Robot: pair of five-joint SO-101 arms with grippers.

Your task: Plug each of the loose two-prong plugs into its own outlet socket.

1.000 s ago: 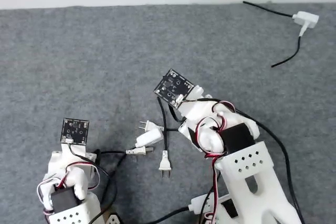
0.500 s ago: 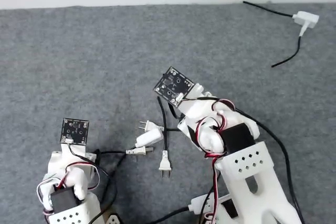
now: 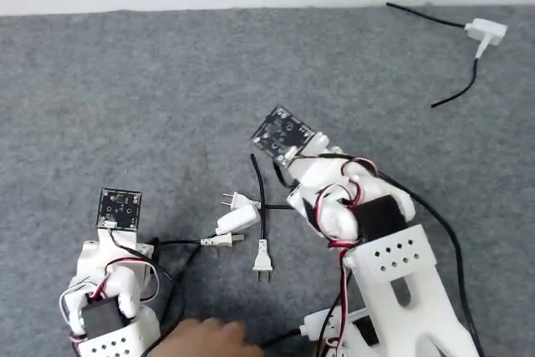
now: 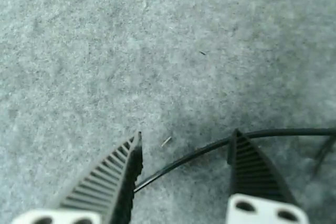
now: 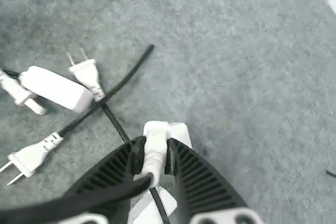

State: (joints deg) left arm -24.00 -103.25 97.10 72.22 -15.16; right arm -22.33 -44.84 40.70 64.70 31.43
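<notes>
1. Grey felt-like tabletop (image 3: 125, 106), carrying several white blocks, the middle adapter block (image 3: 238, 220) used below as the reference.
2. Two-prong plug (image 3: 233, 201): touching or just beside the adapter block, on the side away from the arm bases. Its prongs point away from the right arm.
3. Second two-prong plug (image 3: 262, 260): near the block, on the side toward the arm bases. Its long axis runs toward those bases, prongs leading.
4. Small plug (image 3: 221, 241): just beside the block, on a cord running toward the left arm.
5. White socket block with a plug (image 3: 486, 31) already in it, a black cord from each: well apart from the block, at the far edge of the tabletop.
6. Right end effector (image 5: 154, 148): closed narrow on a white connector (image 5: 163, 131) with a black cord. Whether this is a plug or a socket cannot be told. It is near the block and is the nearer arm.
7. Left end effector (image 4: 187, 136): jaws wide, straddling a black cable (image 4: 178, 162) and gripping nothing. It is farther from the block.
8. Judgement: mating probably falls to the right arm. The held connector's axis must line up with the prongs of the plug beside the block.
</notes>
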